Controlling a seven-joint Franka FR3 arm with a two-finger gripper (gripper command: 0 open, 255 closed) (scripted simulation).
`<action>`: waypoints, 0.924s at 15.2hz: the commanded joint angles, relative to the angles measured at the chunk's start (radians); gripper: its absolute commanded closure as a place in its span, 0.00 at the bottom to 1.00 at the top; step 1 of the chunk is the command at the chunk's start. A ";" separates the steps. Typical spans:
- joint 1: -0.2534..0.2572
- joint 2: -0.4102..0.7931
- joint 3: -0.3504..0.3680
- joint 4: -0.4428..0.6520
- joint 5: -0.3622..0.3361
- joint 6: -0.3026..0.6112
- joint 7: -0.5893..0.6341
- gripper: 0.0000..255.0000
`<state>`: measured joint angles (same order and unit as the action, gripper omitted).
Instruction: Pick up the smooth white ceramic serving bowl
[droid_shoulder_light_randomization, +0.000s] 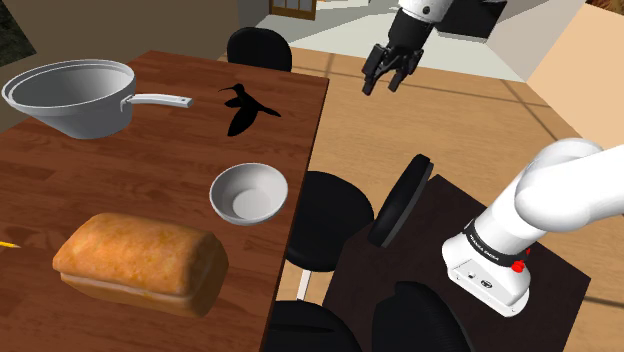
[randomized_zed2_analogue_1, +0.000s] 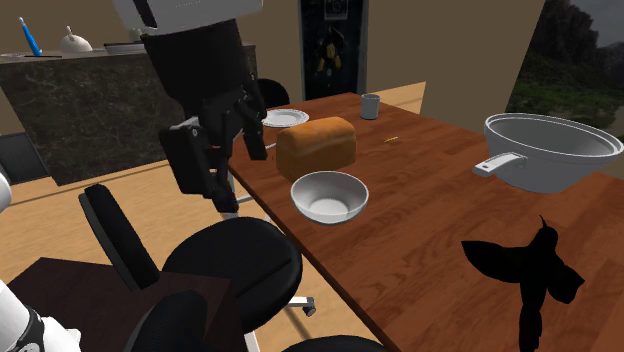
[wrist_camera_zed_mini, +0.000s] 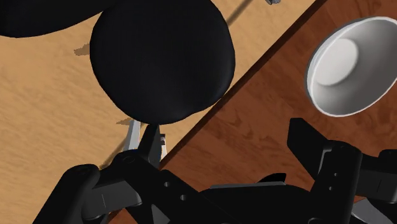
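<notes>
Bright, even, flat light throughout.

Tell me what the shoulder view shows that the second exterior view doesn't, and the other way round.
Shoulder view: the red button on the arm's base. Second exterior view: a cup, a plate and a dark counter beyond the table. Both: the white bowl, loaf, pan, black bird, chairs and the open pincer.

The white bowl (randomized_zed2_analogue_1: 329, 196) sits on the wooden table (randomized_zed2_analogue_1: 420, 230) just beside a bread loaf (randomized_zed2_analogue_1: 316, 147). The black gripper (randomized_zed2_analogue_1: 232, 165) hangs off the table's edge over a black chair (randomized_zed2_analogue_1: 235, 265), its fingers apparently parted.
</notes>
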<state>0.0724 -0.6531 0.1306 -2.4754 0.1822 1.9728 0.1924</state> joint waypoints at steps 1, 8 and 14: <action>0.014 0.038 0.036 -0.015 0.018 0.060 0.032 0.00; 0.052 0.204 0.161 -0.032 0.055 0.261 0.145 0.00; 0.062 0.395 0.270 0.006 0.030 0.427 0.265 0.00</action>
<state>0.1361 -0.2970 0.3837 -2.4840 0.2225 2.3726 0.4361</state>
